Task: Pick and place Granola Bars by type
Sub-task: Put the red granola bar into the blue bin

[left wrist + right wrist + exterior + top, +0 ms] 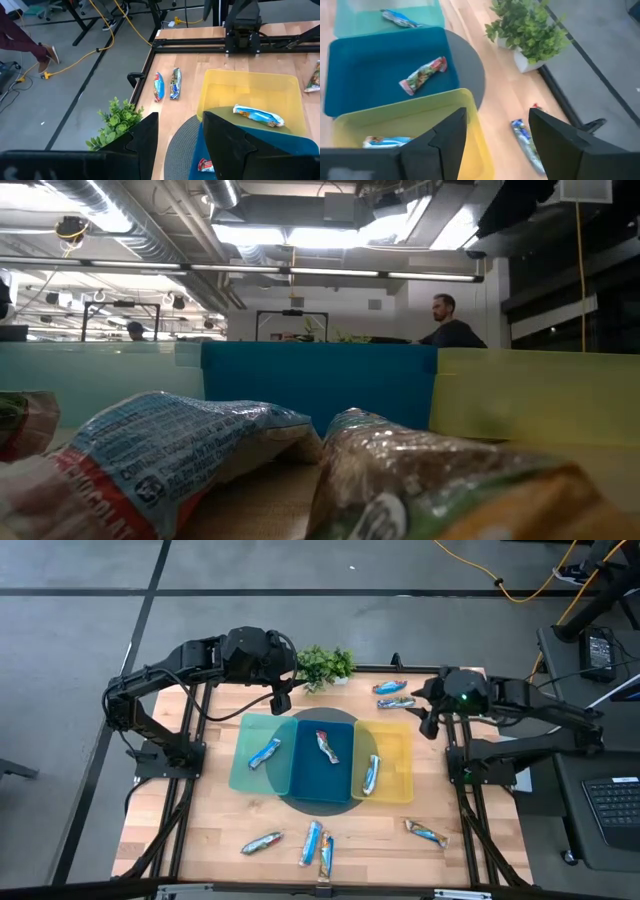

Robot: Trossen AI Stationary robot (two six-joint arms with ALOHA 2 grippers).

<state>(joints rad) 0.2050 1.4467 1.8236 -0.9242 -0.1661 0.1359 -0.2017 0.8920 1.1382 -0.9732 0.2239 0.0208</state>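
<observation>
Granola Bars lying lower centre on bench | my left tool hovering, fingers apart, empty | my right tool hovering, fingers apart, empty

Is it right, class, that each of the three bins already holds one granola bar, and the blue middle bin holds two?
Not quite. The high view shows the blue middle bin holding one granola bar, not two. The green bin and the yellow bin each hold one as well, as stated.

My wooden table, loaded.
On it: three trays over a dark mat, a plant, loose granola bars.
</observation>
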